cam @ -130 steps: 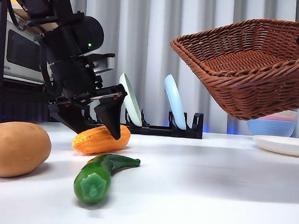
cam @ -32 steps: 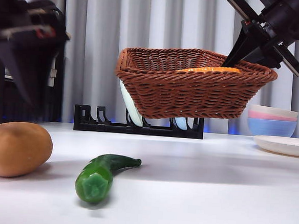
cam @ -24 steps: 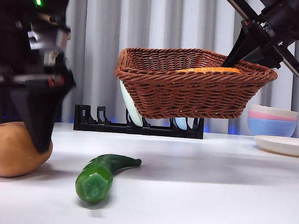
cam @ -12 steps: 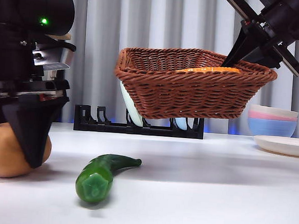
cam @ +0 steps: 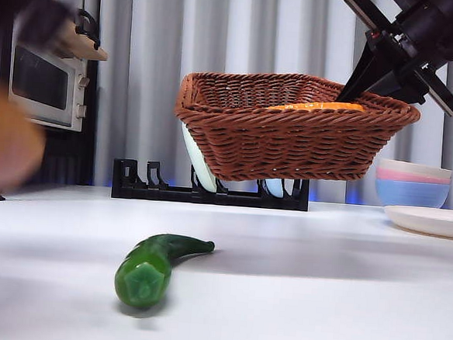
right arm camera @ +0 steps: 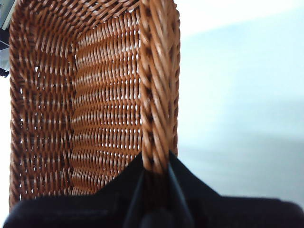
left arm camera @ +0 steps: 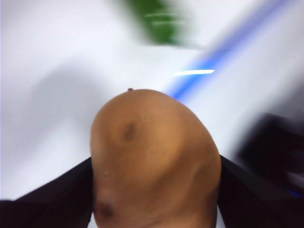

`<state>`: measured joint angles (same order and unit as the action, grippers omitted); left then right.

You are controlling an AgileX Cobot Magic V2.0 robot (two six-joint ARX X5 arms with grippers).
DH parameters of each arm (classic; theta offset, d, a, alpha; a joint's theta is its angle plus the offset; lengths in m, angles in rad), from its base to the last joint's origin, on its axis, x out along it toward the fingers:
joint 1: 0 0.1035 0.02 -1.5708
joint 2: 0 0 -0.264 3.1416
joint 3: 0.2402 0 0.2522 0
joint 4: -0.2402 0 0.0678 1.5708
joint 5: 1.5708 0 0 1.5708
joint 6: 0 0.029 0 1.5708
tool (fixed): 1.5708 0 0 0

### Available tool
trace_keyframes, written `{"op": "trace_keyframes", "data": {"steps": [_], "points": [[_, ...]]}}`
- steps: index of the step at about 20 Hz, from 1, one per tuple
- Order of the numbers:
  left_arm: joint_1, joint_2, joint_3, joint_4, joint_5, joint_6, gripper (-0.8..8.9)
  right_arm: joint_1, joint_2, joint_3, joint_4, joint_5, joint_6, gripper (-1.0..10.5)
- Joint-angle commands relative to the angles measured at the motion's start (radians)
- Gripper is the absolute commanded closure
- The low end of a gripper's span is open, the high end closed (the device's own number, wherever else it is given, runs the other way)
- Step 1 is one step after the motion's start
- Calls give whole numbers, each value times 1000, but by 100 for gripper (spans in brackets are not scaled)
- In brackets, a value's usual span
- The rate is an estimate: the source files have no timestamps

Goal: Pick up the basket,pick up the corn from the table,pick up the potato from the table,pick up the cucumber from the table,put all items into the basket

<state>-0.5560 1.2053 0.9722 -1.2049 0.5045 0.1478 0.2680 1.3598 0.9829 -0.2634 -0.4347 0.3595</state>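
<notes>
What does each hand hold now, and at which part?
Left hand holds the potato across its sides. Right hand holds the basket by its rim.

Basket (cam: 291, 132) aloft, cucumber (cam: 154, 266) on table (cam: 319, 293)

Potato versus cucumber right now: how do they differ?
The potato is off the table, clamped in the left pincer; the cucumber lies free on the table. Potato is tan, plump and oval; cucumber is glossy green, curved, tapering to a tail. Neither is in the basket yet.
</notes>
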Motion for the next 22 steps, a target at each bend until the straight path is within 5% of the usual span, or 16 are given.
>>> {"op": "trace_keyframes", "data": {"steps": [1, 8, 12, 18, 22], "points": [[-10, -72, 62, -2, 122, 96, 821, 0, -5, 10, 21, -8, 8, 959], [-21, -128, 248, 330, 112, -93, 821, 1, -5, 10, 21, -9, 9, 959], [-34, -113, 255, 660, -34, -251, 821, 3, -5, 10, 20, -11, 10, 959], [-103, -17, 256, 857, -359, -260, 821, 18, -5, 10, 20, -11, 14, 959], [-141, 87, 265, 867, -400, -248, 821, 37, -5, 10, 20, -10, 14, 959]]}}
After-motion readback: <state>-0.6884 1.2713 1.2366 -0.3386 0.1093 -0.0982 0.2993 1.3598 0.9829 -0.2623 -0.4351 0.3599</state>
